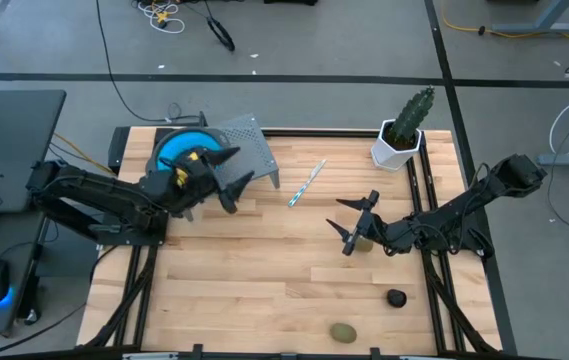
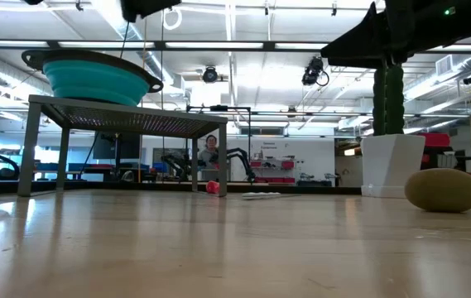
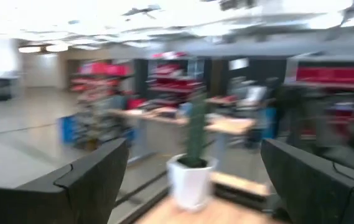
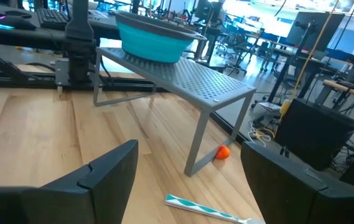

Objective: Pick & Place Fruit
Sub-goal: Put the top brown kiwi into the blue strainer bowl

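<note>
In the high view an olive-green oval fruit [image 1: 365,242] lies on the table under my right gripper [image 1: 344,226], which is open and hangs above it, touching nothing. The low view shows that fruit [image 2: 443,189] resting on its underside. A second olive oval [image 1: 343,332] and a dark round fruit [image 1: 395,297] lie near the table's near edge. A tiny orange piece [image 4: 223,152] sits under the grey shelf [image 4: 183,78]. My left gripper [image 1: 236,180] is open, raised beside the shelf. No yellow-orange oval shows plainly; the left arm covers part of the teal bowl [image 1: 176,148].
The teal bowl [image 2: 94,79] stands on the grey perforated shelf [image 2: 127,116] at the far left. A cactus-like plant in a white pot [image 1: 405,130] stands at the far right. A pale striped stick [image 1: 306,183] lies mid-table. A person sits in the room beyond.
</note>
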You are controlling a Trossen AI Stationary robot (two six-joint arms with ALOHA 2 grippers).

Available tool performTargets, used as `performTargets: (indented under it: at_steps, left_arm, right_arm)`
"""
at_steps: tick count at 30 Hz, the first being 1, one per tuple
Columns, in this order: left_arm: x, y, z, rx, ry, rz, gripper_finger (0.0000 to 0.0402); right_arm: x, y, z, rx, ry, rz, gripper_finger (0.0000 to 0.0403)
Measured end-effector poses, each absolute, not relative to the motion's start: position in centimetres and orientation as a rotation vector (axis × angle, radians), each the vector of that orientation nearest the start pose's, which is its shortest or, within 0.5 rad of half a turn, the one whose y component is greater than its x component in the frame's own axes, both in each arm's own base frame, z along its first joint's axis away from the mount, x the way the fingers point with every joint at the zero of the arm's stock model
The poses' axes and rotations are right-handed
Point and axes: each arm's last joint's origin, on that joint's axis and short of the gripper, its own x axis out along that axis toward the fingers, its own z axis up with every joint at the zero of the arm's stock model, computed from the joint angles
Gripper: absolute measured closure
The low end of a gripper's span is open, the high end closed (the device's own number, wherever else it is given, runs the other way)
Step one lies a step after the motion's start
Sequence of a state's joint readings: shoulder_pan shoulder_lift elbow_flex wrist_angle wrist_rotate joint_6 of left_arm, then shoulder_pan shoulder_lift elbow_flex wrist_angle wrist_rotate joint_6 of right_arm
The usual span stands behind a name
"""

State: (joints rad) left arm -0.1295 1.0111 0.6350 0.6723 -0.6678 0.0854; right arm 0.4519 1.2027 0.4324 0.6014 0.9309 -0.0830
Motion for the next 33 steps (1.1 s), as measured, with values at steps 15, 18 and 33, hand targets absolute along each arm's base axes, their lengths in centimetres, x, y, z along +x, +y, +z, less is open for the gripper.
performTargets:
  at_steps: [15, 18, 33]
  left_arm:
    - [24.2, -1.7, 30.9, 0.061, -0.313, 0.417, 0.0024]
    - [24.4, -1.8, 31.3, 0.035, -0.356, 0.373, 0.0024]
    - [24.6, -2.2, 31.7, -0.024, -0.380, 0.227, 0.0024]
  right_arm:
    - [21.6, 7.2, 20.5, -0.193, 0.178, -0.487, 0.0110]
    - [21.6, 7.4, 20.4, -0.137, 0.170, -0.417, 0.0110]
    - [22.3, 5.5, 20.0, 0.121, 0.798, -0.078, 0.0110]
